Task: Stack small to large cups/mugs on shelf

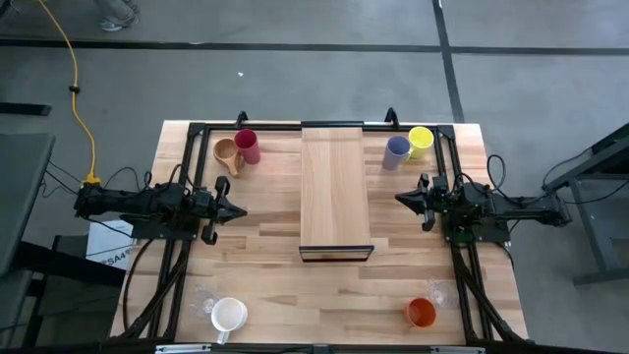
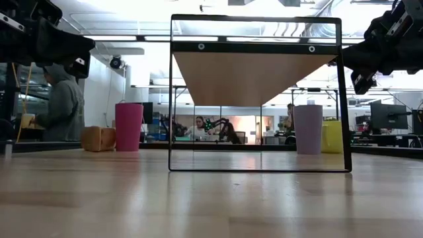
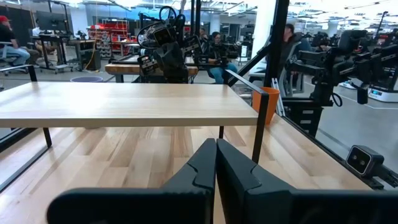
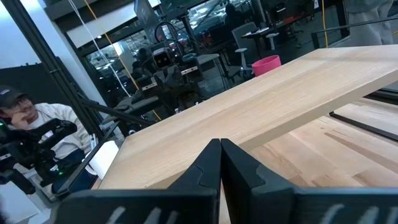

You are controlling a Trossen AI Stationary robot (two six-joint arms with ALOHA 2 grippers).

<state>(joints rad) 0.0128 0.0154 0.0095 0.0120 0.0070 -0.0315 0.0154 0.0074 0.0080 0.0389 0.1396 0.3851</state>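
Note:
The pale wood shelf [image 1: 335, 187] stands on a black frame in the table's middle, bare on top. At the far left stand a crimson tumbler [image 1: 247, 146] and a tan wooden handled cup [image 1: 227, 154]. At the far right stand a lavender tumbler [image 1: 397, 151] and a yellow mug [image 1: 421, 141]. Near the front edge stand a white mug [image 1: 229, 316], an orange tumbler [image 1: 421, 313] and two clear glasses [image 1: 441, 292] [image 1: 205, 299]. My left gripper [image 1: 242, 209] hovers shut left of the shelf. My right gripper [image 1: 398, 198] hovers shut right of it. Both are empty.
Black frame rails run along the table's left and right sides and far edge [image 1: 246, 126]. Bare tabletop lies between the shelf and each gripper and in front of the shelf. People sit and stand in the room beyond the table [image 2: 63, 102].

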